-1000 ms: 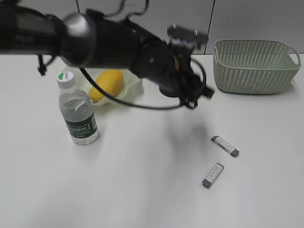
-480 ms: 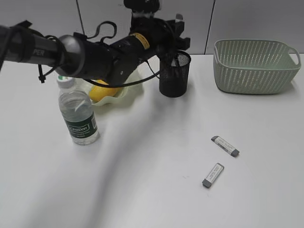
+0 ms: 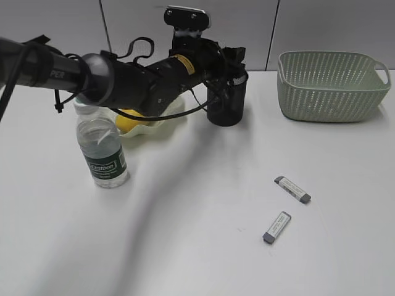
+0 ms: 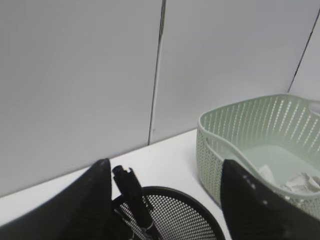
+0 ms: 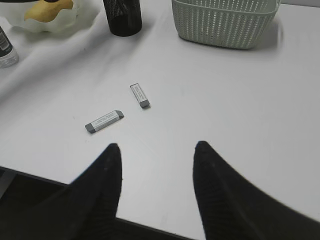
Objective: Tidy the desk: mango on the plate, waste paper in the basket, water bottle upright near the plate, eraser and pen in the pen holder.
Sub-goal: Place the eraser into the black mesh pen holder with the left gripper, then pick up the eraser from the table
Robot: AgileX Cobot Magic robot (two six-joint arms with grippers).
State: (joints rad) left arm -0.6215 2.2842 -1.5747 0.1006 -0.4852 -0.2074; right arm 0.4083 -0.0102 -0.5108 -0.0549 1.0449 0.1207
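My left gripper is open right above the black mesh pen holder. A black pen stands in the holder, leaning by the left finger. Two grey-tipped erasers lie on the desk, and they also show in the right wrist view. The mango lies in the plate. The water bottle stands upright beside it. The waste paper lies in the basket. My right gripper is open and empty over the desk's front edge.
The left arm stretches from the far left across the plate to the pen holder. A grey panelled wall rises just behind the desk. The basket stands right of the pen holder.
My left arm has swung from above the desk's middle back to the pen holder, then dropped a little over it. The erasers, bottle and basket have not moved.
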